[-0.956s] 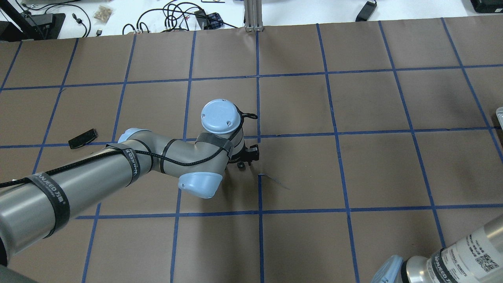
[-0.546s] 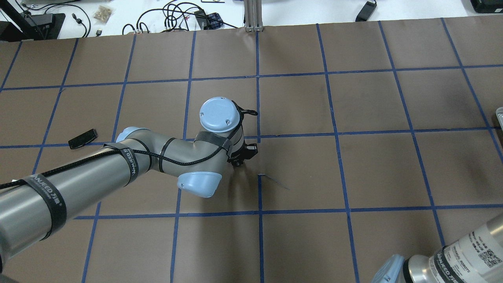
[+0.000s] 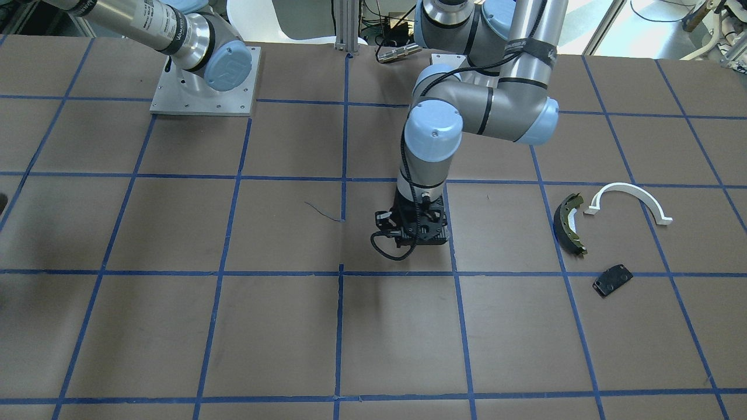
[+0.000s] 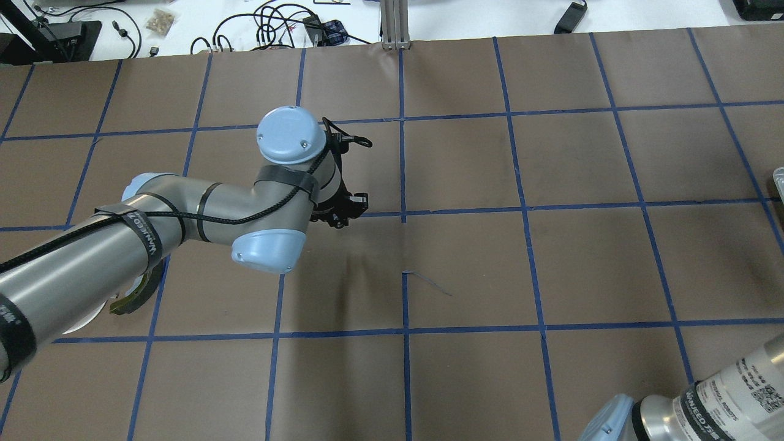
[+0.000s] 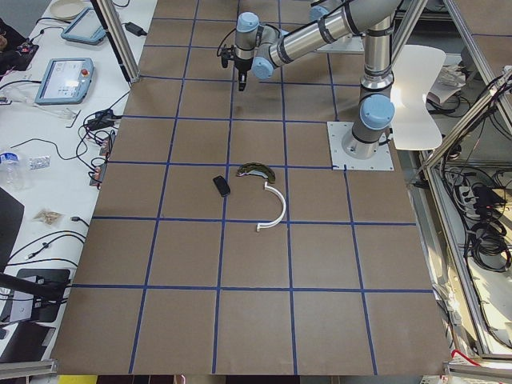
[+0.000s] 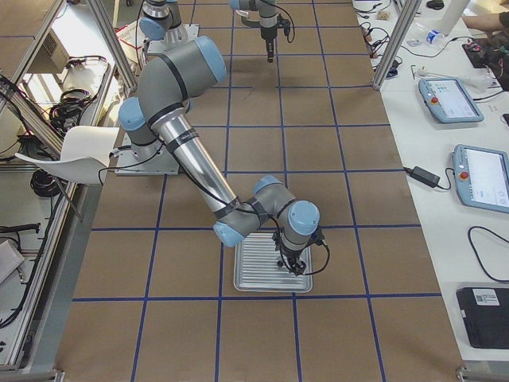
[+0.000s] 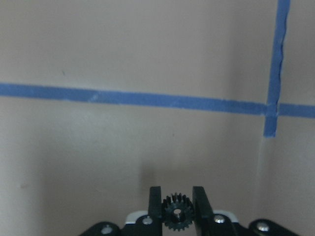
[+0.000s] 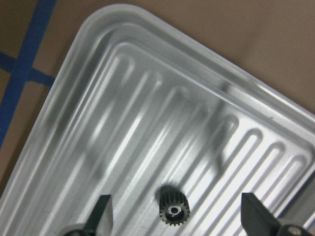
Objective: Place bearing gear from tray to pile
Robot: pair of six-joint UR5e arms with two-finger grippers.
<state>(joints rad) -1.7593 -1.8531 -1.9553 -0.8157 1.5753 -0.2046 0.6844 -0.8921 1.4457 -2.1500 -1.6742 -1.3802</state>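
My left gripper [image 7: 176, 196] is shut on a small black bearing gear [image 7: 176, 212] and holds it above the brown paper near a blue tape crossing. It also shows in the front-facing view [image 3: 413, 233] and the overhead view [image 4: 339, 217]. The pile lies apart from it towards the robot's left: an olive-edged brake shoe [image 3: 569, 224], a white half-ring arc [image 3: 630, 197] and a small black plate [image 3: 613, 280]. My right gripper [image 8: 177, 214] is open just above the ribbed metal tray [image 8: 123, 98], its fingers on either side of a second black gear [image 8: 173, 206] lying in the tray.
The table is covered in brown paper with a blue tape grid. The tray [image 6: 266, 274] sits at the robot's right end of the table. Cables and tablets lie on the white bench [image 4: 184, 24] past the far edge. The left arm's elbow hides most of the pile in the overhead view.
My left arm has moved to the robot's left and further from its base, carrying the gear. It now hides the black plate in the overhead view, and the brake shoe's edge shows.
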